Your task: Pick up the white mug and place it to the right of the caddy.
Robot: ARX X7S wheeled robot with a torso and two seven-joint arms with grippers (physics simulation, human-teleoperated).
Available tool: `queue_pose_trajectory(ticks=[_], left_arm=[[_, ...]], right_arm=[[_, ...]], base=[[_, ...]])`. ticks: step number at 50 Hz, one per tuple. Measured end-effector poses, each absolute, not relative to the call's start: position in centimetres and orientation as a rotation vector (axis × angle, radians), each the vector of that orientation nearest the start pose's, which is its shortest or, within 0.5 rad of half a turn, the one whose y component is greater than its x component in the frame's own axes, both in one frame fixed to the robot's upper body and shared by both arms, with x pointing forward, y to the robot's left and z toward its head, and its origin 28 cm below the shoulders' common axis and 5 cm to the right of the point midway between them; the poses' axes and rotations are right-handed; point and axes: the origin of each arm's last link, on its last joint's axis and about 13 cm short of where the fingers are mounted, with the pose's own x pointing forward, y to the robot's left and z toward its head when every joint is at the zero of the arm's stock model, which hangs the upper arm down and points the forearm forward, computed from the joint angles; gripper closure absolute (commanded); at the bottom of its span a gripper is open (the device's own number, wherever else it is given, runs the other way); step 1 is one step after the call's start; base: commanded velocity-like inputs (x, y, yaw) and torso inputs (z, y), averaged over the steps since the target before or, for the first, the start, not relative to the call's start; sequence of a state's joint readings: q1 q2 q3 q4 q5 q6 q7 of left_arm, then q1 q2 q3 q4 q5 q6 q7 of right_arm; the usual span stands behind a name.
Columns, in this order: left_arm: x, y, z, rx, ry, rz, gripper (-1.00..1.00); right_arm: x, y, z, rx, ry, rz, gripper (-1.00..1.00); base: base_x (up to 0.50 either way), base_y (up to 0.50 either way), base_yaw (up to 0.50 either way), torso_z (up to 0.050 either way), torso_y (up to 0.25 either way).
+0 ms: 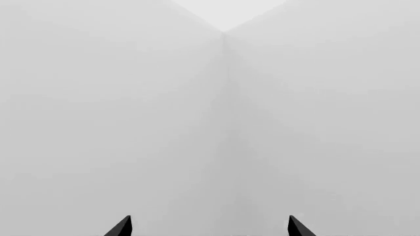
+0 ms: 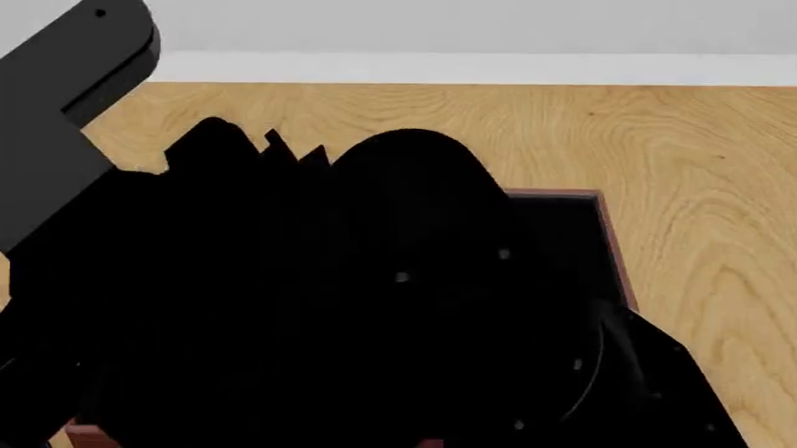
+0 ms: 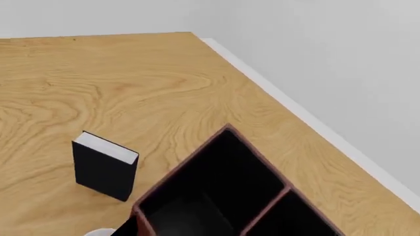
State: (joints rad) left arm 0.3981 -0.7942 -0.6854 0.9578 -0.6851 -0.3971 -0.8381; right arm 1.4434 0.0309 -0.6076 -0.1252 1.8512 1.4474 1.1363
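Observation:
The caddy [image 3: 223, 196] is a reddish-brown box with black-lined compartments, filling the lower part of the right wrist view; one corner of it [image 2: 608, 245] shows past my arms in the head view. A small white sliver [image 3: 98, 232] at the frame edge beside the caddy may be the white mug; the rest of it is out of view. My right gripper [image 3: 210, 231] hangs over the caddy. One dark fingertip [image 3: 126, 226] shows set wide, and the other is lost against the black lining. My left gripper [image 1: 210, 227] is open and empty, facing a bare wall corner.
A small black book [image 3: 104, 166] with white page edges stands upright on the wooden table [image 3: 131, 83], just off the caddy's corner. A grey wall with a white skirting [image 3: 308, 123] runs along the table's far edge. My black arms [image 2: 349, 308] block most of the head view.

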Motion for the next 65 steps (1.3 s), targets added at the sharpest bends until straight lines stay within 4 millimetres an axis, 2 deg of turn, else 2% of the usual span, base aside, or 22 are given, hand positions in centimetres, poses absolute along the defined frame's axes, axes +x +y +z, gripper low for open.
queue_pose_trajectory(ticks=[24, 65], left_arm=[[12.2, 32.7, 21.3, 0.249, -0.467, 0.673, -1.0], [12.4, 32.8, 21.0, 0.25, -0.456, 0.669, -1.0]], right_arm=[[21.5, 4.3, 30.0, -0.512, 0.42, 0.812, -1.0], [20.7, 5.6, 27.4, -0.569, 0.525, 0.858, -1.0]], base=[[0.0, 0.0, 0.0, 0.0, 0.0], [0.0, 0.0, 0.0, 0.0, 0.0]])
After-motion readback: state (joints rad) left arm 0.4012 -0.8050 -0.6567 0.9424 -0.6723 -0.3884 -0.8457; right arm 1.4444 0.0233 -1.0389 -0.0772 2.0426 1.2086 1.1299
